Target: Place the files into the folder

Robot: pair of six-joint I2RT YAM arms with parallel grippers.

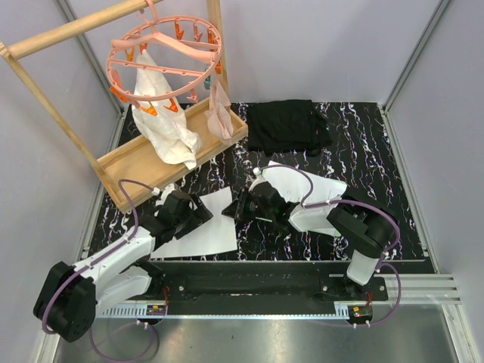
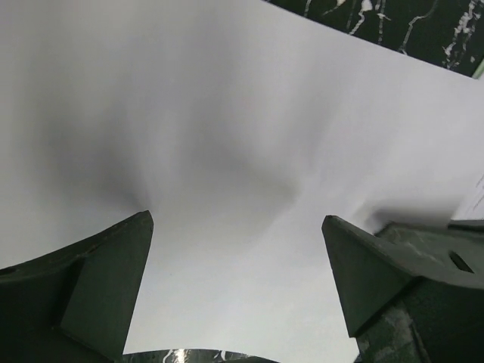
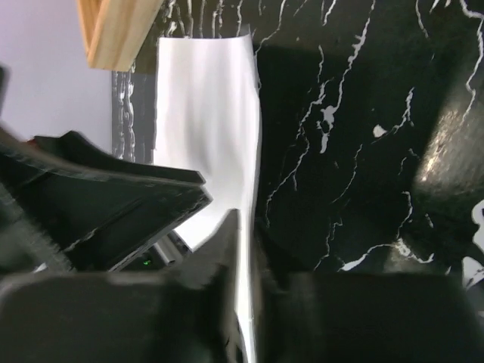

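Note:
The files are white paper sheets (image 1: pixel 203 231) lying flat at the front left of the black marbled table. My left gripper (image 1: pixel 195 210) is open and low over their left part. In the left wrist view its jaws stand wide apart, and the paper (image 2: pixel 242 136) fills the frame between them (image 2: pixel 238 223). My right gripper (image 1: pixel 242 206) is at the sheets' right edge. In the right wrist view it (image 3: pixel 249 253) is shut on the thin paper edge (image 3: pixel 204 113), which is lifted slightly. The pale folder (image 1: pixel 321 185) lies flat under my right arm; its clip is hidden.
A black folded cloth (image 1: pixel 287 125) lies at the back centre. A wooden tray (image 1: pixel 128 162) on a wooden rack stands at the back left. A pink clip hanger (image 1: pixel 162 57) holding pale cloths (image 1: pixel 170 132) hangs over it. The left gripper's body (image 3: pixel 113 204) shows close by in the right wrist view.

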